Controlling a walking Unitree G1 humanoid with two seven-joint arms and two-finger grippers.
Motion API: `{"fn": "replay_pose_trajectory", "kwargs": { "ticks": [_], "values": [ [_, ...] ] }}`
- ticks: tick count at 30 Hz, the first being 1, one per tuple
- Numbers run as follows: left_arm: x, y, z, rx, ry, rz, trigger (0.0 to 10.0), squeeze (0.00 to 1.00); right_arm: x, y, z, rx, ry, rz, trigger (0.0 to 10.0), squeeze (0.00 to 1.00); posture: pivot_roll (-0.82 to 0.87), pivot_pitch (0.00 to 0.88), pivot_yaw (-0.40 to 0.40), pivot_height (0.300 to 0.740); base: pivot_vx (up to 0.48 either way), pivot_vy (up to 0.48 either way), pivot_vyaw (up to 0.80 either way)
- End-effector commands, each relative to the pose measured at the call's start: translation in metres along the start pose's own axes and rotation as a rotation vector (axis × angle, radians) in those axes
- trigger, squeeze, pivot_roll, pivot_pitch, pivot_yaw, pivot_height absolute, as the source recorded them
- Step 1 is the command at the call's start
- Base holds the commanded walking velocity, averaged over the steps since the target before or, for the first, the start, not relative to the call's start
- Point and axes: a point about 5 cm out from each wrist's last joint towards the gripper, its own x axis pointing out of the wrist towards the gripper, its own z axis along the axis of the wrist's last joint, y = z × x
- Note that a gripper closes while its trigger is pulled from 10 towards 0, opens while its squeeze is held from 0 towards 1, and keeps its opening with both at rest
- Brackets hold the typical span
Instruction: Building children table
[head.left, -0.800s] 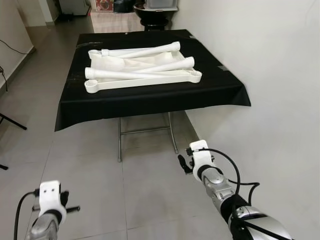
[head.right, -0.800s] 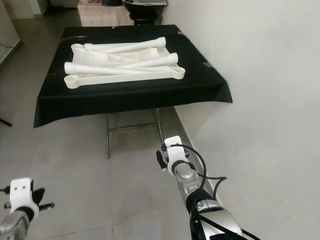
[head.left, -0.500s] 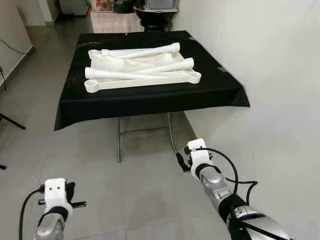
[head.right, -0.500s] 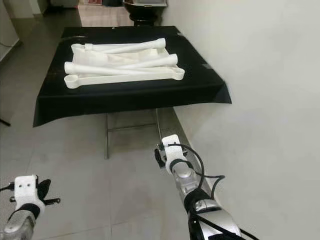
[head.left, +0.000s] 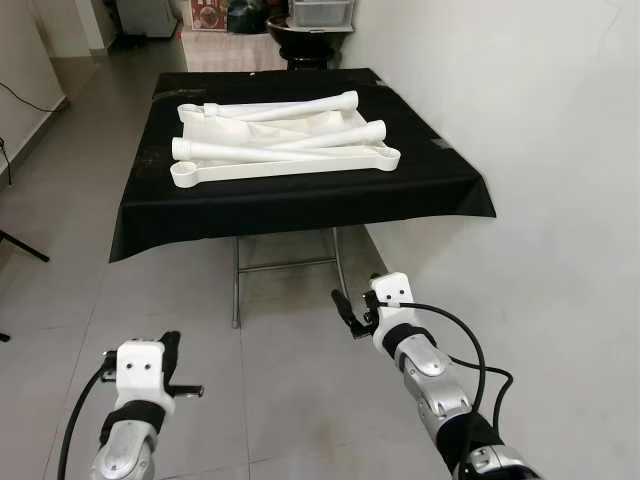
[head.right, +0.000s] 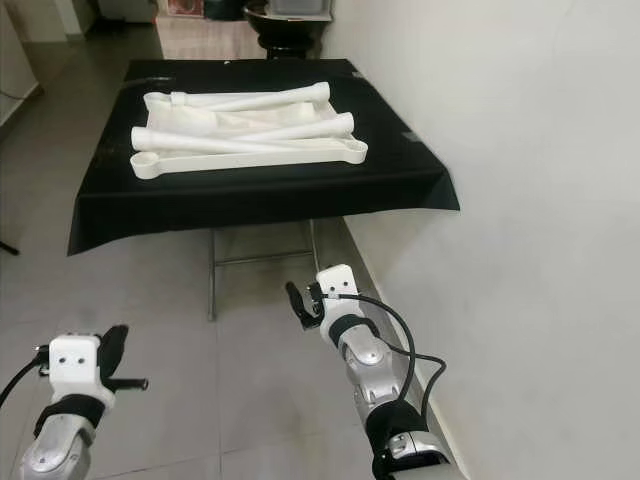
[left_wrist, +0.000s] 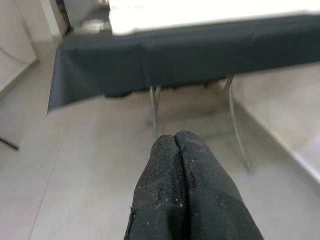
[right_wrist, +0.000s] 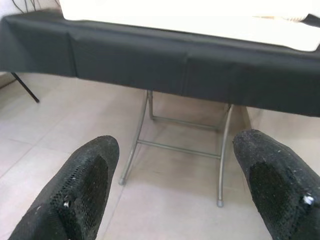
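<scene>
Step in hand: approach; assembly not yet begun, nothing grasped.

Folding metal-legged worktop under black cloth (head.left: 300, 205) stands ahead against white wall. White plastic children-table parts (head.left: 285, 150) lie piled mid-worktop: flat tabletop panel underneath, long round legs (head.left: 275, 152) crossed on top, one leg along far edge.

Left gripper (left_wrist: 175, 145) at about worktop height over grey tiled floor (head.left: 190, 300), short of worktop's near edge, clenched, empty. Right gripper (right_wrist: 170, 165) raised toward near edge, released, fingers spread wide, empty.

Next, by judgement: step closer, lift arms above near edge, take topmost leg first.
</scene>
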Motion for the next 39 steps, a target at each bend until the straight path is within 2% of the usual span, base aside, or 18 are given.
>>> {"fn": "replay_pose_trajectory", "kwargs": {
  "ticks": [1, 2, 4, 5, 8, 12, 18, 19, 21, 25, 27, 29, 32, 36, 39],
  "values": [
    [-0.005, -0.009, 0.001, 0.003, 0.007, -0.014, 10.0, 0.0, -0.005, 0.003, 0.0, 0.014, -0.003, 0.019, 10.0, 0.0, -0.27, 0.0, -0.056, 0.74, 0.0, 0.0, 0.0],
    [-0.005, -0.009, 0.001, 0.003, 0.007, -0.014, 10.0, 0.0, -0.005, 0.003, 0.0, 0.014, -0.003, 0.019, 10.0, 0.0, -0.27, 0.0, -0.056, 0.74, 0.0, 0.0, 0.0],
    [-0.016, -0.019, 0.0, 0.007, 0.029, -0.027, 10.0, 0.0, -0.014, 0.006, 0.0, 0.014, -0.014, 0.04, 10.0, 0.0, -0.27, 0.0, -0.053, 0.74, 0.0, 0.0, 0.0],
    [-0.016, -0.019, 0.0, 0.007, 0.029, -0.027, 10.0, 0.0, -0.014, 0.006, 0.0, 0.014, -0.014, 0.04, 10.0, 0.0, -0.27, 0.0, -0.053, 0.74, 0.0, 0.0, 0.0],
    [-0.028, -0.015, 0.004, -0.005, 0.068, 0.002, 10.0, 0.0, -0.022, 0.007, 0.006, 0.01, -0.031, 0.045, 10.0, 0.0, -0.27, 0.004, -0.06, 0.74, 0.0, 0.0, 0.0],
    [-0.033, -0.018, 0.012, 0.011, 0.074, 0.006, 10.0, 0.0, -0.02, 0.007, 0.017, -0.002, -0.053, 0.045, 10.0, 0.0, -0.26, 0.01, -0.068, 0.74, 0.0, 0.0, 0.0],
    [-0.025, -0.016, 0.016, 0.015, 0.069, 0.006, 10.0, 0.0, -0.013, 0.008, 0.022, 0.014, -0.048, 0.053, 10.0, 0.0, -0.26, 0.018, -0.072, 0.74, 0.0, 0.0, 0.0],
    [-0.017, -0.015, 0.022, 0.022, 0.047, 0.009, 10.0, 0.0, -0.008, 0.008, 0.029, 0.038, -0.06, 0.061, 10.0, 0.0, -0.25, 0.019, -0.073, 0.74, 0.0, 0.0, 0.0],
    [-0.017, -0.015, 0.022, 0.022, 0.047, 0.009, 10.0, 0.0, -0.008, 0.008, 0.029, 0.038, -0.06, 0.061, 10.0, 0.0, -0.25, 0.019, -0.073, 0.74, 0.0, 0.0, 0.0],
    [-0.007, -0.01, 0.034, 0.021, 0.014, 0.025, 10.0, 0.0, -0.002, 0.004, 0.041, 0.088, -0.081, 0.055, 10.0, 0.0, -0.25, 0.022, -0.07, 0.74, 0.0, 0.0, 0.0],
    [-0.002, -0.007, 0.04, 0.033, -0.002, 0.02, 10.0, 0.0, 0.0, 0.006, 0.046, 0.084, -0.095, 0.061, 10.0, 0.0, -0.25, 0.013, -0.071, 0.74, 0.0, 0.0, 0.0],
    [0.001, -0.014, 0.04, 0.037, 0.004, -0.045, 10.0, 0.0, 0.001, 0.017, 0.048, 0.003, -0.104, 0.127, 10.0, 0.0, -0.24, 0.0, -0.068, 0.74, 0.0, 0.0, 0.4],
    [-0.002, -0.021, 0.039, 0.042, 0.01, -0.087, 10.0, 0.0, -0.001, 0.022, 0.049, -0.049, -0.116, 0.16, 10.0, 0.0, -0.25, 0.0, -0.06, 0.74, 0.082, 0.0, 0.8],
    [0.0, -0.023, 0.041, 0.027, 0.017, -0.085, 10.0, 0.0, 0.003, 0.018, 0.053, 0.0, -0.11, 0.137, 10.0, 0.0, -0.26, 0.0, -0.056, 0.74, 0.293, 0.0, 0.2],
    [0.002, -0.024, 0.043, 0.018, 0.015, -0.085, 10.0, 0.0, 0.003, 0.021, 0.052, -0.016, -0.098, 0.158, 10.0, 0.0, -0.26, 0.0, -0.056, 0.74, 0.303, 0.0, 0.0]
  ]
}}
